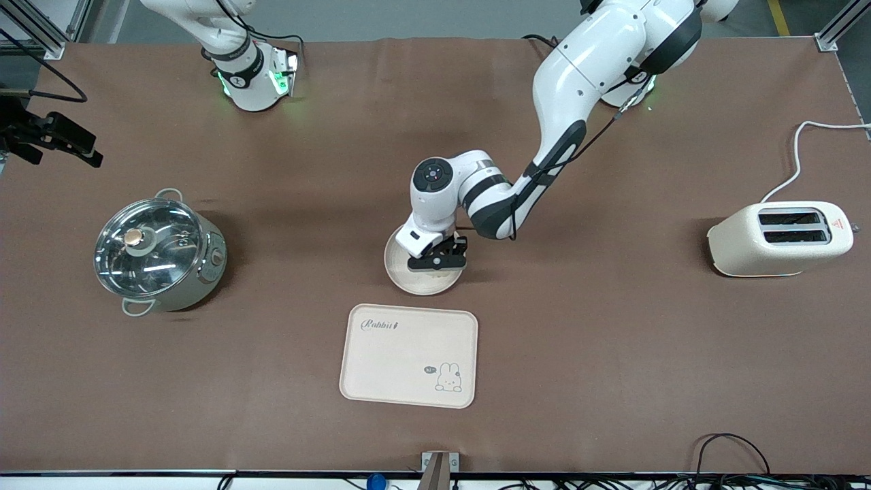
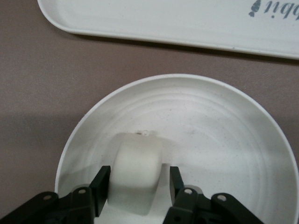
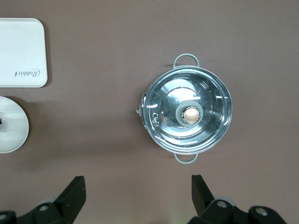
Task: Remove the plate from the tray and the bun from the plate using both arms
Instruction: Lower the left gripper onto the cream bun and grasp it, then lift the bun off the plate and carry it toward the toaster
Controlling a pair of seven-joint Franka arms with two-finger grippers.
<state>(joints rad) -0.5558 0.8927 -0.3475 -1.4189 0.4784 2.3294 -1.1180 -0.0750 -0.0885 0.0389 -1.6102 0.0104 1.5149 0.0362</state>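
Already the plate (image 1: 408, 269) sits on the table beside the tray (image 1: 408, 355); our left tool (image 2: 138, 186) brackets the bun (image 2: 138, 175) there, half-closed to lift it. Our right tool (image 3: 138, 196) waits wide open, high over the table near the pot (image 3: 187, 114).

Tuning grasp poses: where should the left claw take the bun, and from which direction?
Grip the bun across its narrow width, on the two long flanks, coming straight down from above. It lies flat in the plate, longer than wide, and the raised rim blocks a side approach. The left claw already straddles it that way.
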